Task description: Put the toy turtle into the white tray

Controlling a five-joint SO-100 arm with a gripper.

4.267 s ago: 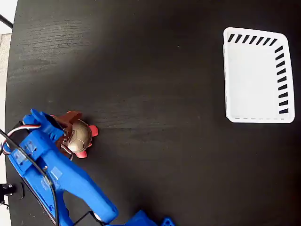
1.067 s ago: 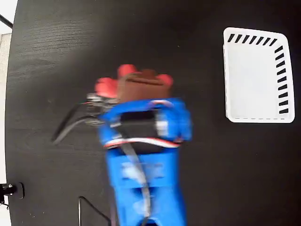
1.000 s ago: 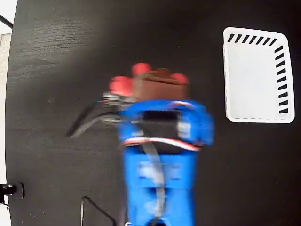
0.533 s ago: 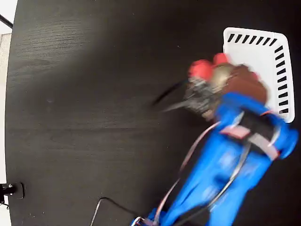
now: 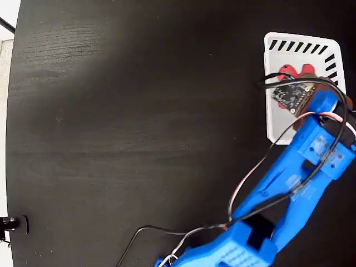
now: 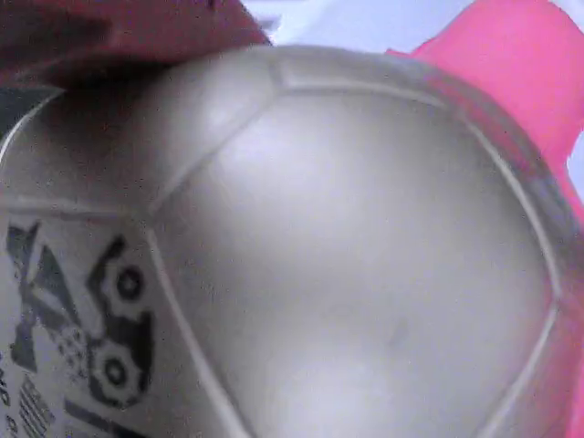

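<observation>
While the pincer (image 5: 297, 89) clamps the toy turtle (image 6: 347, 265), its smooth domed shell hangs over the slotted white tray (image 5: 278, 119)

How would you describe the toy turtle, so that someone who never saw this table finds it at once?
In the fixed view, look at the white tray at the right edge of the black table. Above it, under the end of the blue arm, sits the toy turtle. Its red flippers and tan domed shell with a dark printed mark are the only colourful thing there.

toy turtle (image 5: 289, 70) mostly hidden, gripper (image 5: 303, 89) jaws unseen
</observation>
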